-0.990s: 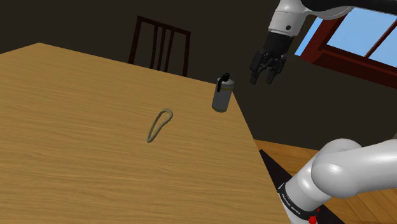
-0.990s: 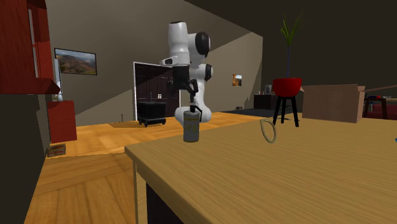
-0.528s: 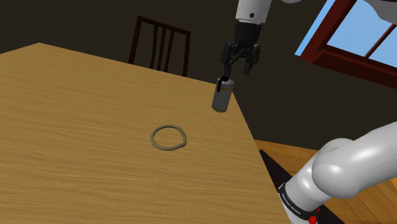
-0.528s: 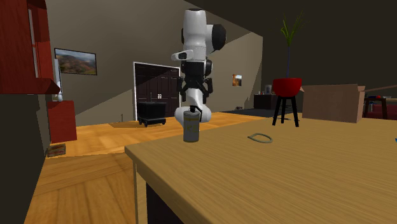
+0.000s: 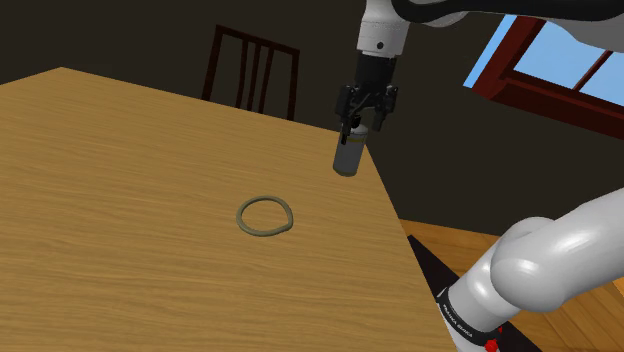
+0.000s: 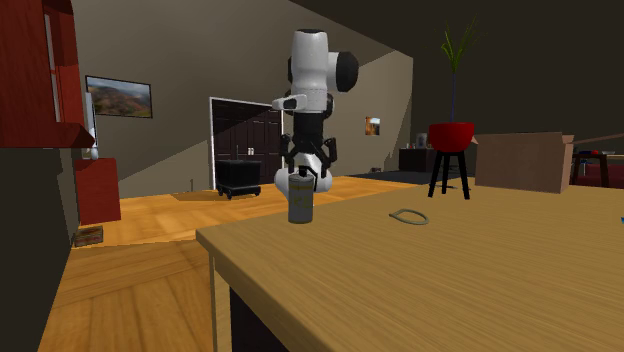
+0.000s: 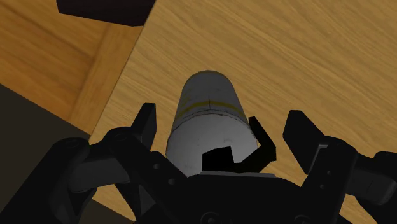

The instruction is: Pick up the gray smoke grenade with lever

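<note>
Wooden table (image 5: 150, 200) carries the upright grenade (image 5: 347, 158) near its edge; I see the gripper (image 5: 365, 121) with fingers (image 7: 145, 124) spread astride its top, apparently not touching.

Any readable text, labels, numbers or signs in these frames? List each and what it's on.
Black band on the white arm near its stand: white lettering, too small to read.
Grey smoke grenade: a thin yellow stripe around the body, no lettering visible.
Wall picture: a landscape image, no text.
There is no legible text in any of these views.
</note>
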